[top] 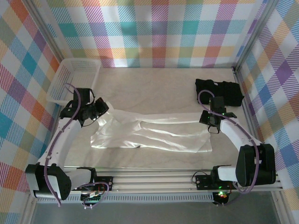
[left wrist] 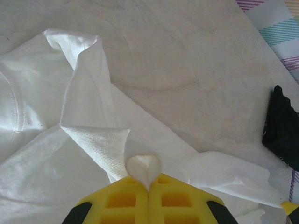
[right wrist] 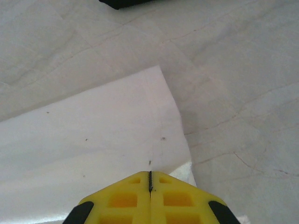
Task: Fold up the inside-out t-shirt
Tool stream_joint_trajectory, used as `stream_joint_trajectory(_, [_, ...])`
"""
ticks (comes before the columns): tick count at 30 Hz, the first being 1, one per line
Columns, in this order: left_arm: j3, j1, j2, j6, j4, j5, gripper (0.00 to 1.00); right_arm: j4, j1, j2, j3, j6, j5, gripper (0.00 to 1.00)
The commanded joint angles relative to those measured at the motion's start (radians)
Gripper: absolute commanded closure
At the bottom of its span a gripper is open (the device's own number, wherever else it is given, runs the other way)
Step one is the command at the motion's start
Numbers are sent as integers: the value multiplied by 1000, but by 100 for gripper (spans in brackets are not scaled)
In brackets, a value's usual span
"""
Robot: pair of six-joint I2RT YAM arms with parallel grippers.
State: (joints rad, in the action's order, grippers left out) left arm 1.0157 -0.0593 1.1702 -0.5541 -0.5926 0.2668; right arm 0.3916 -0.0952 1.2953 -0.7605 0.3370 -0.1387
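The inside-out t-shirt (top: pixel 154 133) lies stretched sideways across the middle of the table, white and thin. My left gripper (top: pixel 97 112) is at its left end, raised well up, with the cloth rising to it. In the left wrist view the yellow jaws of that gripper (left wrist: pixel 148 183) are shut on a small pinched loop of the shirt (left wrist: pixel 84 93). My right gripper (top: pixel 207 122) is at the shirt's right end. In the right wrist view its yellow jaws (right wrist: pixel 150 178) are shut, and the shirt (right wrist: pixel 93 130) runs smooth and taut right up to them.
A white basket (top: pixel 74 79) stands at the back left, next to the left arm. A black folded garment (top: pixel 219 88) lies at the back right, just behind the right gripper; it is also in the left wrist view (left wrist: pixel 280 126) and the right wrist view (right wrist: pixel 121 3). Checked walls close in the table.
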Motion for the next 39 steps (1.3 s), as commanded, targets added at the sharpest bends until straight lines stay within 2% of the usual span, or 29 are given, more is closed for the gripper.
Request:
stream_joint_trajectory(1, [-26, 21, -49, 8, -45, 14, 100, 62, -6, -47, 11, 22, -4, 100])
stream_joint_trajectory(10, [-189, 22, -57, 2, -6, 6, 100, 96, -6, -80, 65, 115, 11, 100])
stream_joint_trajectory(12, [-217, 22, -52, 0, 6, -3, 100, 100, -6, -85, 75, 135, -15, 96])
stream_joint_trajectory(13, [-234, 23, -51, -5, 22, 0, 100, 95, -5, -91, 81, 142, -28, 92])
stream_joint_trajectory(17, [-269, 23, -25, -17, 60, 17, 100, 66, -7, -149, 121, 183, -43, 68])
stream_joint_trajectory(20, [-272, 22, -6, -7, 72, 13, 100, -25, -40, -234, 157, 148, -31, 58])
stream_joint_trajectory(22, [-270, 22, 0, -5, 77, 11, 100, -119, -81, -255, 177, 100, 31, 55])
stream_joint_trajectory(27, [-271, 23, 16, -6, 95, 22, 100, -149, -158, -35, 67, 70, 122, 53])
stream_joint_trajectory(31, [-276, 23, 16, 1, 93, 8, 100, -167, -242, 164, -47, 26, 185, 56])
stream_joint_trajectory(35, [-284, 23, 15, -3, 100, -6, 100, -98, -289, 317, -139, 8, 195, 59])
stream_joint_trajectory(39, [-298, 30, 11, -12, 101, -20, 100, 25, -289, 386, -156, 39, 158, 68])
